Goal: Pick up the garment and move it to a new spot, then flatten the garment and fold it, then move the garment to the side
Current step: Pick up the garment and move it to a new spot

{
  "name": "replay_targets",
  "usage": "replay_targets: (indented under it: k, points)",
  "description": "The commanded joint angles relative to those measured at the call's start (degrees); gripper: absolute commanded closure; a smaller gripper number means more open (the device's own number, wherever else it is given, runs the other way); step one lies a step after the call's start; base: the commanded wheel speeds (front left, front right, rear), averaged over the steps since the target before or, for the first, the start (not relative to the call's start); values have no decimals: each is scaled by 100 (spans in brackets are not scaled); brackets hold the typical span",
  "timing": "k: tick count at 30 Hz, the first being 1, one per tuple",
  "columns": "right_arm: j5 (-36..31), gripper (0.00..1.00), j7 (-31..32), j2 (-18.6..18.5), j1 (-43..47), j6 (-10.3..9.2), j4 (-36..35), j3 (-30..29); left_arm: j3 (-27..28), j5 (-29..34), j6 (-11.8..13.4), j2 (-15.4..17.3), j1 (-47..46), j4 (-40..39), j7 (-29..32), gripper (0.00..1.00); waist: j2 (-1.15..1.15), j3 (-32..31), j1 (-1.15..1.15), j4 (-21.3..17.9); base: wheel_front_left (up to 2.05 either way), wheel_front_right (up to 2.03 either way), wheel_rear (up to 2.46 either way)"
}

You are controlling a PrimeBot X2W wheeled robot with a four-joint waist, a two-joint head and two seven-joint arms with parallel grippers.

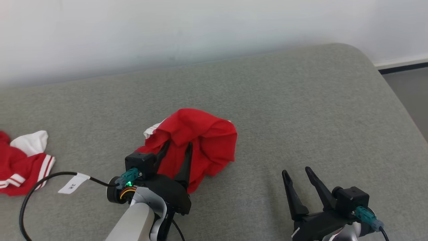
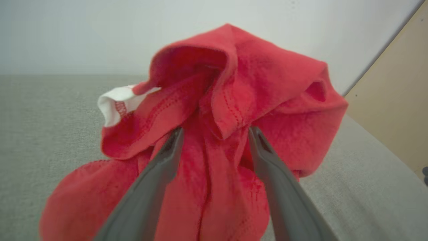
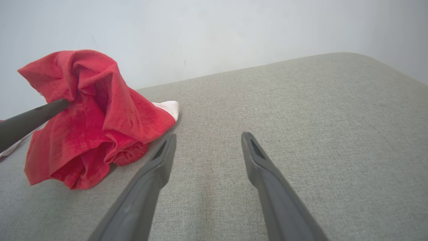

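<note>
My left fingers (image 1: 179,144) stand wide apart at lower centre of the head view, clamping nothing. A fold of the crumpled red jersey shirt (image 1: 204,134), white sleeve edge showing, lies loosely between them and behind their bare tips, where the heap stands in a peak. The shirt sits mid-frame on the grey woven padded surface (image 1: 284,100), seemingly its new spot, ready for flattening. My right fingers (image 1: 295,170), lower right, are spread and empty, clear of the cloth. Another red-and-white bundle with striped trim (image 1: 20,167) lies at the left edge, well apart.
</note>
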Motion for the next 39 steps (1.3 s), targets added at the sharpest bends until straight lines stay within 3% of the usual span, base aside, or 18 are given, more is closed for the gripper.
replay_targets:
  k: [1,10,16,22,30,39]
  points:
    - [-19,0,-22,-4,-5,19,17,-54,-17,-81,-32,4,81,29,-52,0,-1,-80,-1,191,0,0,0]
    - [-88,0,-42,-4,115,19,-59,-322,170,-45,16,207,476,-484,-449,0,-1,-285,-1,749,0,0,0]
    - [-153,0,-139,-4,185,19,-104,-653,593,306,155,463,1065,-1678,-536,0,-1,-459,-1,1066,0,0,0]
    - [-241,0,-276,-3,348,19,-3,-1034,1086,779,64,540,2022,-2756,-537,0,-1,-665,-1,1248,0,0,0]
    - [-441,0,-578,-5,537,19,147,-1259,1328,1388,-86,581,2795,-3096,-538,0,-1,-827,-1,1266,0,0,0]
    - [-590,0,-622,-3,685,19,403,-1328,1538,1577,-229,435,3082,-2939,-538,0,-1,-914,-1,1228,0,0,0]
